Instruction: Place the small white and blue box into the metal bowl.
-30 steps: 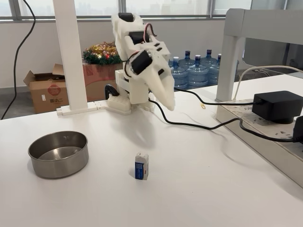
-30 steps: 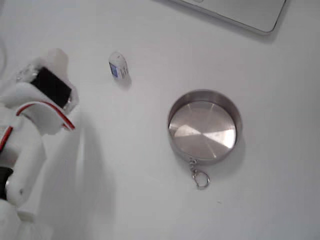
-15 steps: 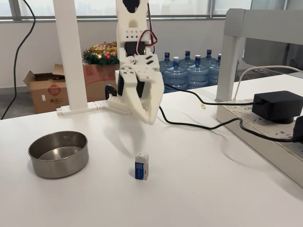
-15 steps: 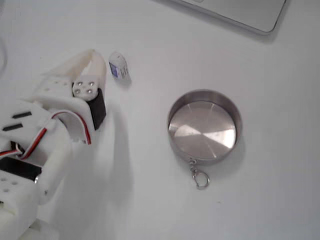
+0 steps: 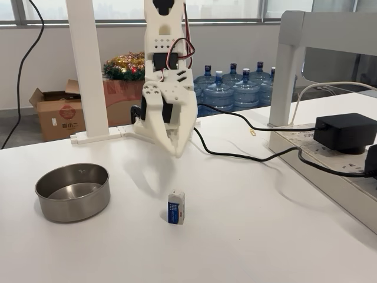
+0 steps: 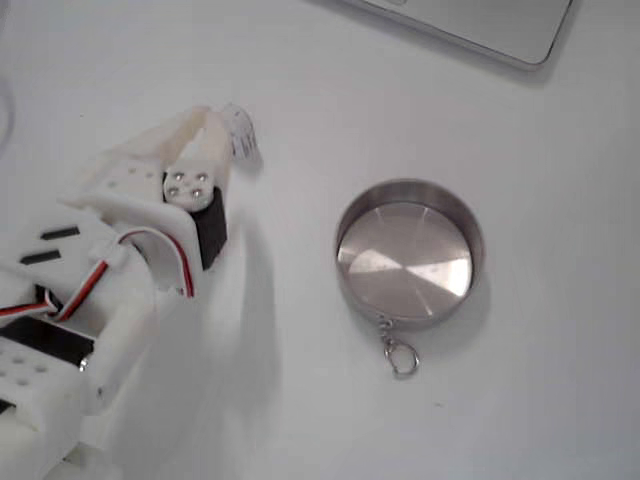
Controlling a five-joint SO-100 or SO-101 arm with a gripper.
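Observation:
The small white and blue box [image 5: 176, 207] stands upright on the white table, blue panel facing the camera in a fixed view. The metal bowl [image 5: 72, 191] sits empty to its left, well apart from it. My white gripper [image 5: 174, 152] points mostly forward and slightly down, hanging above the table just behind and above the box, its fingertips together and holding nothing. In the fixed view from above, the gripper [image 6: 212, 118] tips overlap the left edge of the box [image 6: 243, 138], and the bowl [image 6: 408, 255] lies to the right.
A black cable [image 5: 235, 155] runs from the arm's base to a black adapter [image 5: 344, 131] on a power strip at the right. A key ring [image 6: 401, 357] hangs off the bowl's rim. A laptop edge [image 6: 480, 25] lies at the top. A white post [image 5: 88, 71] stands behind the bowl.
The arm swung forward and down from a folded pose. The gripper now points mostly forward and slightly down and has come closer to the box. Box and bowl have not moved.

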